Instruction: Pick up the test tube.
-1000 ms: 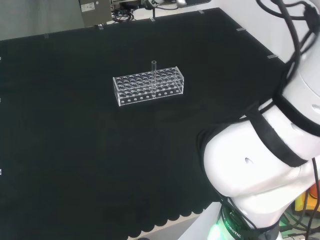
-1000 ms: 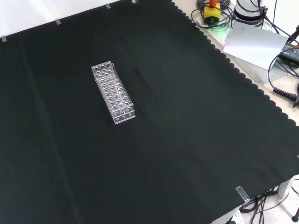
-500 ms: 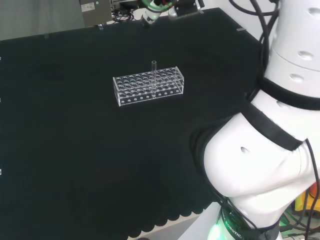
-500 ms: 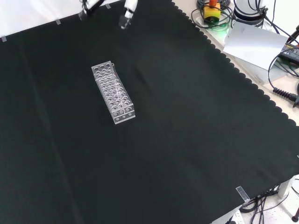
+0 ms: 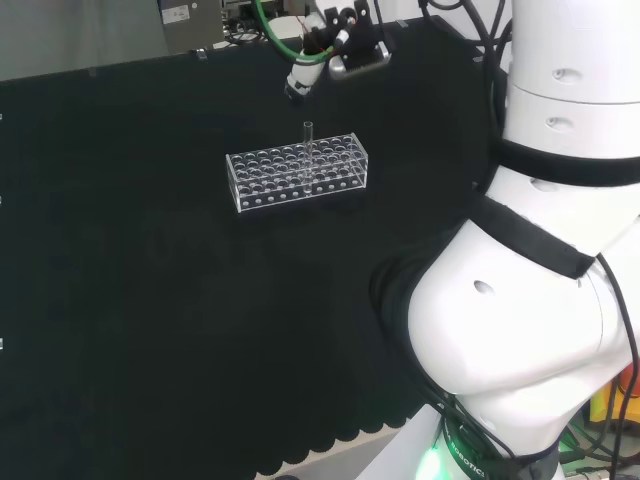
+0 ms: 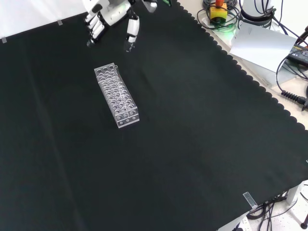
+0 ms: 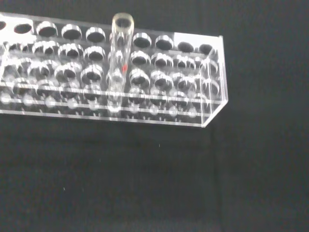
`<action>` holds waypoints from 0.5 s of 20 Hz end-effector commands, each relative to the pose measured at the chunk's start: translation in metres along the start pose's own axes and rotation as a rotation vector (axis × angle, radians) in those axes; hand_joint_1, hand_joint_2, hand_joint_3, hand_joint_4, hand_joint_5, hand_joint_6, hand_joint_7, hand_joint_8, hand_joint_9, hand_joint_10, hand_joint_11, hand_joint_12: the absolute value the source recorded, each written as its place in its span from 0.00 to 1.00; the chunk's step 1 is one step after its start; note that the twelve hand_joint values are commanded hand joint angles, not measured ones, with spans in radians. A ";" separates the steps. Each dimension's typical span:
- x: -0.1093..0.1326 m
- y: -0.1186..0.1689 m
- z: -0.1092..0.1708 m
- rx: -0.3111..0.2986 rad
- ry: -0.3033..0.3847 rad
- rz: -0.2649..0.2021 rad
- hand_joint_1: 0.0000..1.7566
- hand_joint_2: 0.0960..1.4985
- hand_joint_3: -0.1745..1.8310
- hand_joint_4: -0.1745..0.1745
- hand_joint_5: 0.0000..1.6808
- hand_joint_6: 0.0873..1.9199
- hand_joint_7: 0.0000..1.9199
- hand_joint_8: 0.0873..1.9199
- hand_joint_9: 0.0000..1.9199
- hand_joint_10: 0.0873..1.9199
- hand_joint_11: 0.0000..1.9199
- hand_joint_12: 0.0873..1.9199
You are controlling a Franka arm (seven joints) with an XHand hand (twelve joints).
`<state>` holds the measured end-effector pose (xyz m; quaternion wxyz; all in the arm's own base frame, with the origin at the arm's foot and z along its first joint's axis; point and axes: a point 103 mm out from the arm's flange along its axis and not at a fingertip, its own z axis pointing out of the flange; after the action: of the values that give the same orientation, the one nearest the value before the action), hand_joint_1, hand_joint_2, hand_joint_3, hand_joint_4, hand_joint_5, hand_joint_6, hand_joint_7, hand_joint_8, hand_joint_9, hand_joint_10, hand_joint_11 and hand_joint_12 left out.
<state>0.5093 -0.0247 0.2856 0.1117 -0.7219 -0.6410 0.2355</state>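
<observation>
Fingers (image 6: 96, 26) of the hand (image 6: 111, 13) hang straight and spread apart, the thumb set off to one side, with nothing held between them. From the front view, the clear test tube rack (image 6: 116, 96) lies on the black cloth of the worktop (image 6: 202, 144), its near short end toward the camera and its long side running away toward the hand. Beyond the rack's far end, the hand hovers above the cloth, apart from the rack. In the head view, a single clear test tube (image 5: 308, 140) stands upright in a hole toward the rack's right end, in the front rows, its open mouth rising above the rack's top. Above and just behind that tube hangs the hand (image 5: 312, 62), not touching it.
</observation>
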 end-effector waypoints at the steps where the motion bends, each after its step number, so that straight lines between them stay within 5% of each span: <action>1: 0.007 0.017 0.026 0.050 -0.023 0.007 0.32 0.56 0.18 0.29 0.18 0.00 0.20 0.40 0.13 0.43 0.00 0.73; 10: 0.011 0.043 0.060 0.105 -0.049 0.018 0.33 0.56 0.18 0.29 0.20 0.00 0.23 0.40 0.15 0.42 0.00 0.74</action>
<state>0.5131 -0.0262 0.2295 0.1314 -0.7141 -0.6292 0.2774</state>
